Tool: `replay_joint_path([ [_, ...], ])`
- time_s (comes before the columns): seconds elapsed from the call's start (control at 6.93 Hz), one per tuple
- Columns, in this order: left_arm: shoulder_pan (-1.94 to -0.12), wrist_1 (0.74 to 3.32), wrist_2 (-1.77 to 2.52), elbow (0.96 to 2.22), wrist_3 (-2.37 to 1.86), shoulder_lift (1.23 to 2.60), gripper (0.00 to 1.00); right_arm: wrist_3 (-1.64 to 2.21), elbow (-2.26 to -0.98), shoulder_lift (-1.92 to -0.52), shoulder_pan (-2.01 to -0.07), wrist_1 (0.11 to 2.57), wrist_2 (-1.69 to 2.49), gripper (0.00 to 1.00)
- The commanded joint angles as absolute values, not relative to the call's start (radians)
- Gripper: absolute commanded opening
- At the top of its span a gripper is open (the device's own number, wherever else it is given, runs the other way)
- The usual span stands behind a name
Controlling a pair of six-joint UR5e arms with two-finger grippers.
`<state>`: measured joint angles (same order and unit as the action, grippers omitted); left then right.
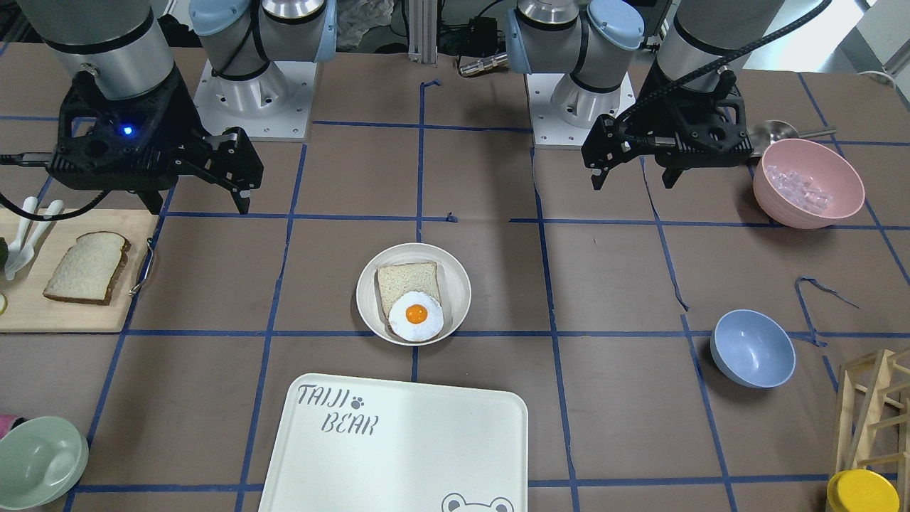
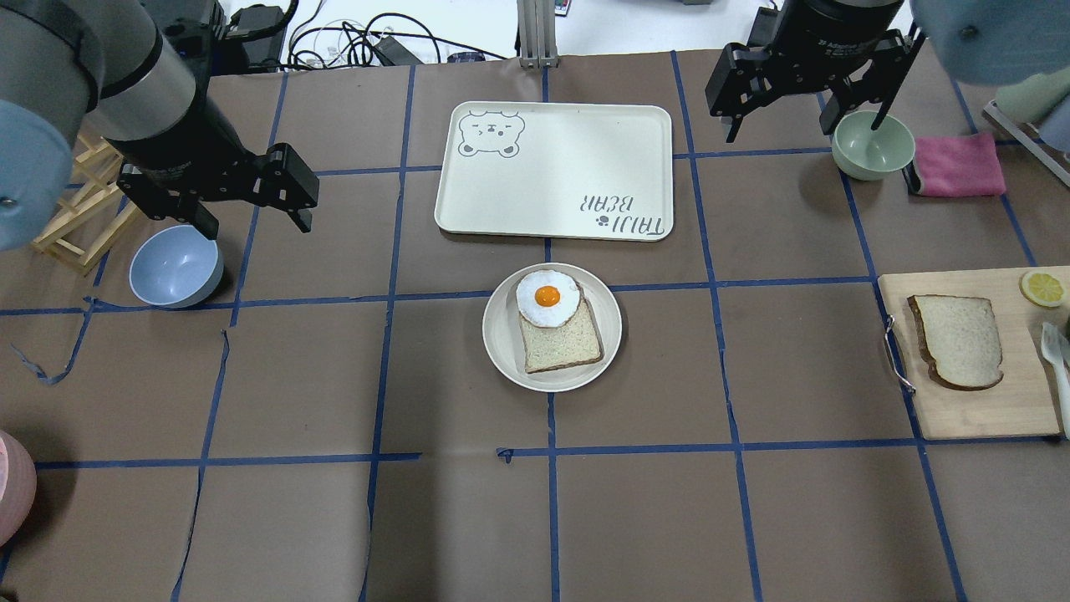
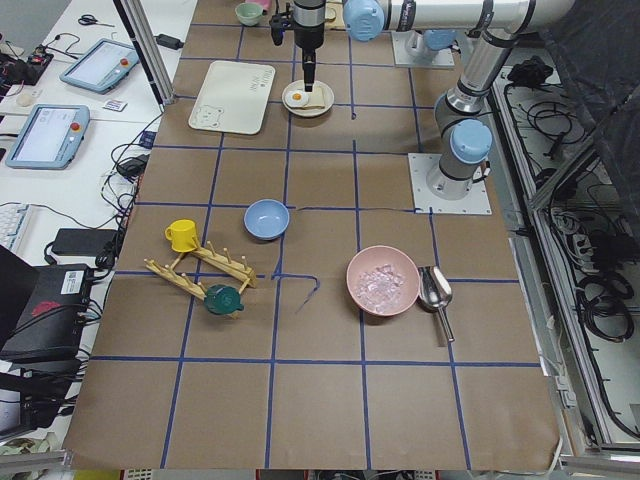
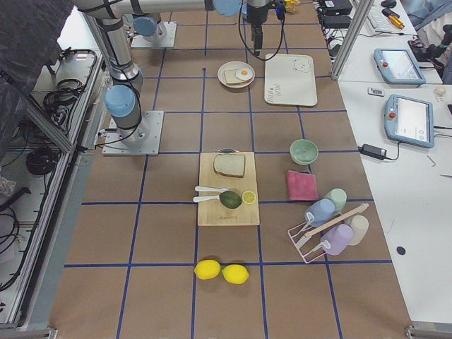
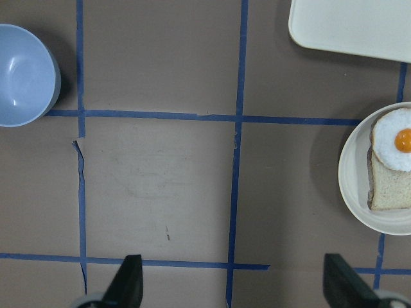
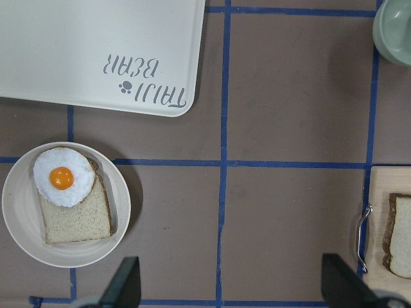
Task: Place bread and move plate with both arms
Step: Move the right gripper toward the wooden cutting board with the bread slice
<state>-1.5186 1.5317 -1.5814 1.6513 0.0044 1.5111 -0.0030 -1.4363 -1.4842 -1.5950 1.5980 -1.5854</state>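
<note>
The bread (image 2: pixel 957 341), a slice with a dark brown crust, lies on a wooden cutting board (image 2: pixel 970 414) at the table's right; it also shows in the front view (image 1: pixel 87 267) and at the edge of the right wrist view (image 6: pixel 401 237). The plate (image 2: pixel 501 351) sits mid-table and holds a squarer slice topped with a fried egg (image 2: pixel 547 297); its rim also shows in the front view (image 1: pixel 370 302). My left gripper (image 2: pixel 257 227) hangs open and empty above the table beside a blue bowl. My right gripper (image 2: pixel 802 130) hangs open and empty, high near a green bowl.
The "TAIJI BEAR" tray (image 2: pixel 556 167) lies just beyond the plate. A blue bowl (image 2: pixel 175 267) and a wooden rack (image 2: pixel 79 209) are at the left. A green bowl (image 2: pixel 872 144) and a pink cloth (image 2: pixel 957 165) are at the far right. A pink bowl (image 1: pixel 808 183) stands near the left arm.
</note>
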Motion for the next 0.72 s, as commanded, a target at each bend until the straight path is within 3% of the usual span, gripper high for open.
replay_joint_path([
  [0.0,-1.52,1.528,-1.582,1.651,0.005,1.511,1.0,-0.002,-1.43,-1.485,-1.6,1.588,-1.597,1.0],
  [0.58,-1.52,1.526,-1.578,1.649,0.005,1.506,1.0,-0.011,-1.446,-1.485,-1.592,1.533,-1.598,1.0],
])
